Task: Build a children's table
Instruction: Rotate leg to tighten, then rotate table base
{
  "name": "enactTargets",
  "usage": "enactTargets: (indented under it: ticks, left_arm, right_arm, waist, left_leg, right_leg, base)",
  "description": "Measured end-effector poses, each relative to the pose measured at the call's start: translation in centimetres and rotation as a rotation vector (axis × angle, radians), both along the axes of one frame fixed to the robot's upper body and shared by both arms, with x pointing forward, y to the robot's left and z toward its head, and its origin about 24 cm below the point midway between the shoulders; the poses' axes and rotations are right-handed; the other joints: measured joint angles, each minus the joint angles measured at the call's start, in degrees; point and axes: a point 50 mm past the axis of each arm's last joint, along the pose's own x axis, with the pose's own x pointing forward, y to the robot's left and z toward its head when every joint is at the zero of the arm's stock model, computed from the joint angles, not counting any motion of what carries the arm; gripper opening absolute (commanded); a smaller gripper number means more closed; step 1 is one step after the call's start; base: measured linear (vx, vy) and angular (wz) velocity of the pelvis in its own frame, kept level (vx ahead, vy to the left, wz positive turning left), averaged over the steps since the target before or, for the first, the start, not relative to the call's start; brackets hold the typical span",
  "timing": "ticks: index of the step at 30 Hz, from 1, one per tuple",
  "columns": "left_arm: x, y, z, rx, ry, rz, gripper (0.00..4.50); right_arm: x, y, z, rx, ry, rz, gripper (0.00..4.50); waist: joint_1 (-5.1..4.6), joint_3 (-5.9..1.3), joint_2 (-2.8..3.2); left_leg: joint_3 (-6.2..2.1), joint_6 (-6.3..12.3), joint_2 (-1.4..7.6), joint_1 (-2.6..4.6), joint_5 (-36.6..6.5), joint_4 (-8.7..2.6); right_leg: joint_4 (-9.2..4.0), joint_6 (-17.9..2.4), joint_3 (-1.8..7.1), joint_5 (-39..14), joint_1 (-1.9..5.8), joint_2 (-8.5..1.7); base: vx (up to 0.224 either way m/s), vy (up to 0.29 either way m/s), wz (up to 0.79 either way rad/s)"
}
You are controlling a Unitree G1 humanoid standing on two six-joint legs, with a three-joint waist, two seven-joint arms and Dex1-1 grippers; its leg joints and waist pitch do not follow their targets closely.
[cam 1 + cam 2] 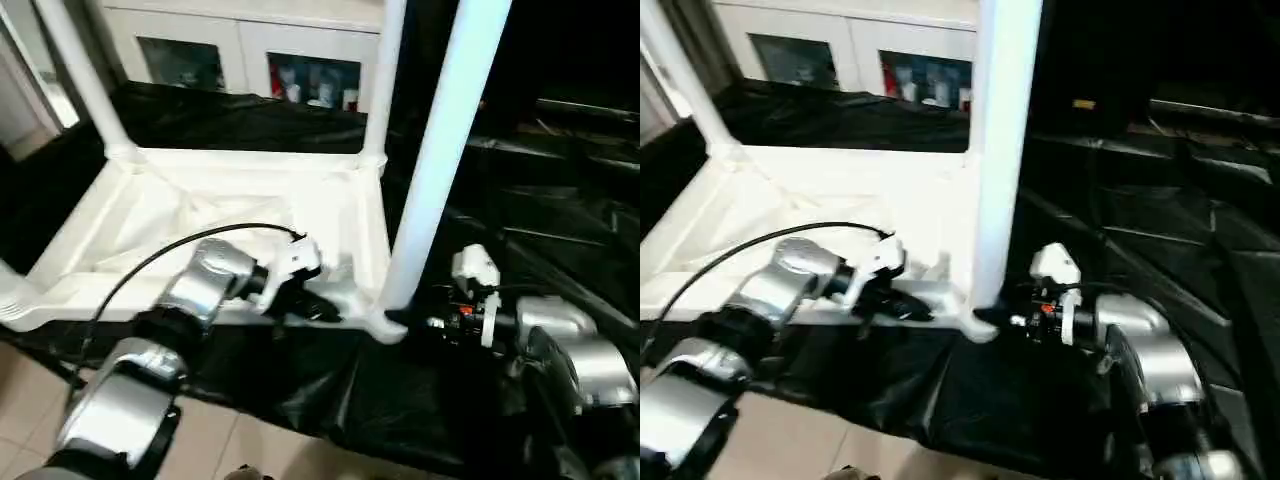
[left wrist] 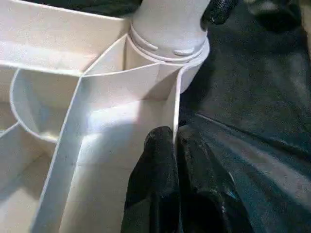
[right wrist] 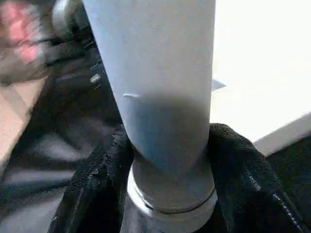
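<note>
My right gripper [image 3: 167,194] is clamped around the base of the near-right leg [image 1: 440,160], one black finger [image 3: 243,179] on each side of the tube just above its ringed collar. My right forearm [image 1: 575,360] reaches in low from the right, roughly level. My left gripper [image 2: 176,145] pinches the near rim wall of the tabletop [image 1: 240,215], its fingers closed on either side of the thin wall, just beside the corner socket [image 2: 167,53] that holds that same leg. My left forearm [image 1: 205,280] extends forward over the near edge. The tabletop lies upside down, ribbed underside up, on black sheeting [image 1: 500,230]. Two far legs [image 1: 385,80] stand upright in their sockets. A white cabinet [image 1: 250,45] stands behind.
</note>
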Motion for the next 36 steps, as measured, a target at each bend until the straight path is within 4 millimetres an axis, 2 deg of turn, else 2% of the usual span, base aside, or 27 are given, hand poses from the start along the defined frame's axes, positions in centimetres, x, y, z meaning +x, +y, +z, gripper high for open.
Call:
enactTargets:
  ticks: [4,7,10,12,14,16,17,19,22,25,29,31,32,34,36]
  left_arm:
    - [0.5,-1.4,-0.5,-0.002,-0.041,0.093,0.00]
    - [0.9,-2.6,-0.5,0.002,-0.063,0.147,0.00]
    - [1.2,-3.4,-0.8,-0.002,-0.086,0.224,0.00]
    - [1.4,-3.8,-0.9,0.004,-0.110,0.270,0.00]
    - [1.4,-4.0,-1.0,0.004,-0.116,0.282,0.00]
    - [1.3,-4.2,-1.1,0.001,-0.118,0.279,0.00]
    - [1.2,-4.2,-1.1,0.001,-0.128,0.270,0.00]
    - [1.2,-4.0,-1.1,-0.001,-0.143,0.255,0.00]
    - [1.2,-3.7,-1.0,-0.006,-0.157,0.238,0.00]
    - [1.2,-3.6,-0.9,-0.014,-0.171,0.221,0.00]
    - [1.2,-3.8,-0.8,-0.022,-0.210,0.181,0.00]
    - [1.3,-3.7,-0.6,-0.024,-0.230,0.184,0.00]
    - [1.4,-3.6,-0.4,-0.027,-0.239,0.189,0.00]
    - [1.5,-3.7,-0.3,-0.037,-0.248,0.189,0.00]
    - [1.4,-4.0,-0.1,-0.062,-0.262,0.175,0.00]
  right_arm:
    - [-0.1,0.3,-0.9,0.026,-0.018,-0.220,2.03]
    - [0.2,0.6,-1.2,0.019,-0.037,-0.362,2.02]
    - [0.8,1.8,-1.7,0.025,-0.048,-0.542,2.01]
    - [1.5,3.1,-1.9,0.026,-0.055,-0.664,2.00]
    - [1.8,3.4,-1.9,0.014,-0.059,-0.700,2.00]
    - [1.8,3.3,-2.0,0.006,-0.063,-0.704,2.00]
    - [1.8,3.3,-2.0,0.009,-0.067,-0.704,2.34]
    - [1.8,3.4,-1.9,0.022,-0.065,-0.697,2.69]
    - [1.8,3.6,-1.8,0.053,-0.054,-0.685,3.05]
    - [1.5,3.2,-1.7,0.044,-0.064,-0.643,3.17]
    - [-0.3,-0.3,-1.1,-0.020,-0.075,-0.456,3.17]
    - [-1.1,-0.2,-1.3,-0.008,-0.046,-0.352,3.17]
    - [-1.5,0.1,-1.6,0.004,-0.020,-0.295,3.17]
    - [-2.0,0.2,-1.8,0.018,0.008,-0.231,3.17]
    - [-1.9,-1.3,-1.0,0.002,0.006,-0.198,3.17]
  waist:
    - [-0.56,0.03,0.26]
    - [-1.30,-0.01,0.51]
    - [-2.28,-0.05,0.42]
    - [-2.81,-0.06,0.43]
    - [-3.41,-0.01,0.44]
    - [-3.83,0.03,0.42]
    - [-3.91,0.07,0.37]
    - [-3.97,0.13,0.29]
    - [-4.06,0.15,0.23]
    - [-3.92,0.15,0.23]
    - [-2.56,0.22,0.21]
    - [-2.43,0.27,0.08]
    - [-2.36,0.27,0.10]
    - [-2.07,0.29,0.28]
    - [-1.52,0.23,0.52]
  left_leg:
    - [0.13,-0.03,-0.02,0.54,0.0,-0.09]
    - [0.02,-0.02,-0.13,0.49,0.0,-0.32]
    - [-0.10,-0.01,-0.22,0.46,0.0,-0.35]
    - [-0.42,-0.01,-0.30,0.41,0.0,-0.36]
    - [-0.92,0.00,-0.46,0.30,0.0,-0.38]
    - [-0.97,0.01,-0.55,0.38,0.0,-0.62]
    - [-0.97,0.02,-0.64,0.38,0.0,-0.68]
    - [-0.98,0.02,-0.74,0.32,0.0,-0.69]
    - [-0.97,0.03,-0.77,0.28,0.0,-0.69]
    - [-0.94,0.03,-0.79,0.28,0.0,-0.73]
    - [-0.71,0.06,-0.78,0.29,0.0,-0.84]
    - [-0.69,0.06,-0.65,0.20,0.0,-0.86]
    - [-0.71,0.05,-0.59,-0.18,0.0,-0.84]
    - [-0.72,0.04,-0.50,-0.23,0.0,-0.66]
    - [-0.56,0.24,-0.34,-0.67,0.2,-0.62]
  right_leg:
    - [-0.28,0.4,0.08,-0.2,0.61,-0.03]
    - [-1.08,0.5,0.02,-0.3,0.77,-0.03]
    - [-1.47,0.5,-0.01,-0.3,0.88,-0.03]
    - [-1.96,0.5,-0.22,-0.3,0.92,-0.03]
    - [-2.58,0.5,-0.52,-0.3,1.03,-0.02]
    - [-3.14,0.5,-0.57,-0.3,1.16,-0.01]
    - [-3.29,0.5,-0.54,-0.3,1.18,-0.04]
    - [-3.30,0.5,-0.43,-0.3,1.26,-0.07]
    - [-3.24,0.5,-0.30,-0.3,1.17,-0.06]
    - [-3.06,0.4,-0.22,-0.2,1.11,-0.06]
    - [-2.80,0.2,0.04,0.4,1.13,-0.05]
    - [-2.57,0.1,-0.06,0.6,0.92,-0.03]
    - [-2.42,0.1,-0.16,0.9,0.66,-0.03]
    - [-2.05,0.1,-0.16,1.3,0.34,-0.04]
    - [-1.78,0.1,-0.15,1.3,-0.05,-0.03]
  base:
    - [0.000,0.000,0.00]
    - [0.000,0.000,0.00]
    - [0.000,0.000,0.00]
    - [0.000,0.000,0.00]
    - [0.000,0.000,0.00]
    - [0.000,0.000,0.00]
    - [0.000,0.000,0.00]
    - [0.000,0.000,0.00]
    - [0.000,0.000,0.00]
    - [0.000,0.000,0.00]
    - [0.000,0.000,0.00]
    - [0.000,0.000,0.00]
    - [0.000,0.000,0.00]
    - [0.029,-0.016,0.05]
    - [0.057,-0.027,0.08]
